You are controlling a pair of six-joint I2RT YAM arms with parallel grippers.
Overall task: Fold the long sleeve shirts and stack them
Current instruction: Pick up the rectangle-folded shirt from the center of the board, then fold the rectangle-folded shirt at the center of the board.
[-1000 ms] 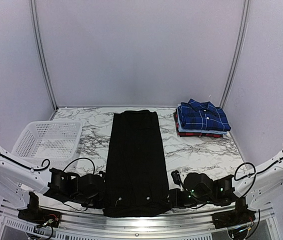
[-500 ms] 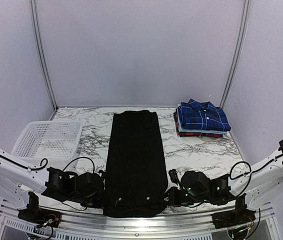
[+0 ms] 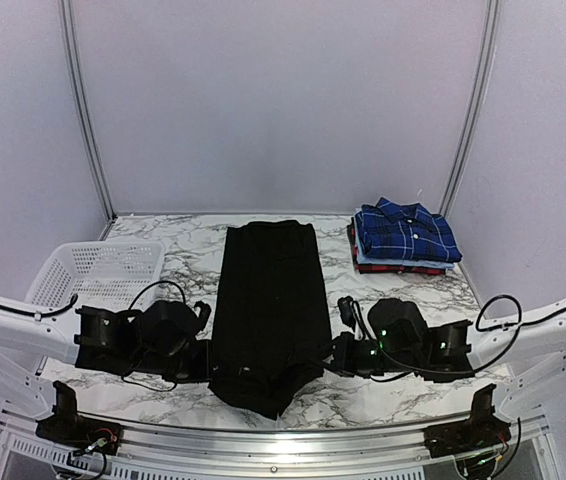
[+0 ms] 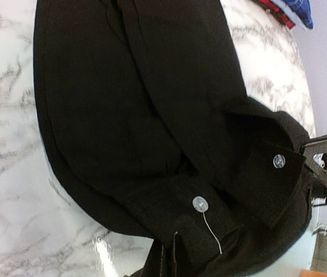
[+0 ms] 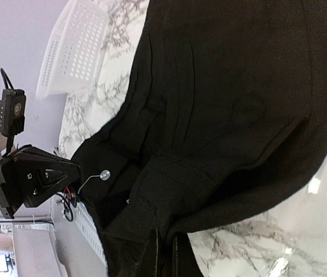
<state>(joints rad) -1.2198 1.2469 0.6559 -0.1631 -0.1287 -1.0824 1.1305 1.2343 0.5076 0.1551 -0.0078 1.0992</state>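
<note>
The plain black shirt (image 3: 268,290) lies lengthwise down the middle of the marble table. Its near end is lifted off the table and sags between the two grippers. My left gripper (image 3: 211,362) is shut on the shirt's near left corner and my right gripper (image 3: 331,358) on its near right corner. In the left wrist view the black cloth (image 4: 140,115) with two white buttons fills the frame, pinched at the gripper (image 4: 169,262). The right wrist view shows the same cloth (image 5: 233,104) pinched at the gripper (image 5: 163,257). A folded stack of shirts (image 3: 403,238), blue plaid on top, sits at the back right.
A white mesh basket (image 3: 93,275) stands at the left of the table and also shows in the right wrist view (image 5: 77,46). The left arm's black wrist (image 5: 30,179) is close to the held hem. The metal rail runs along the table's near edge.
Both grippers have risen and moved away from the near edge, carrying the shirt's near hem up and toward the far end. The hem now hangs bunched between them.
</note>
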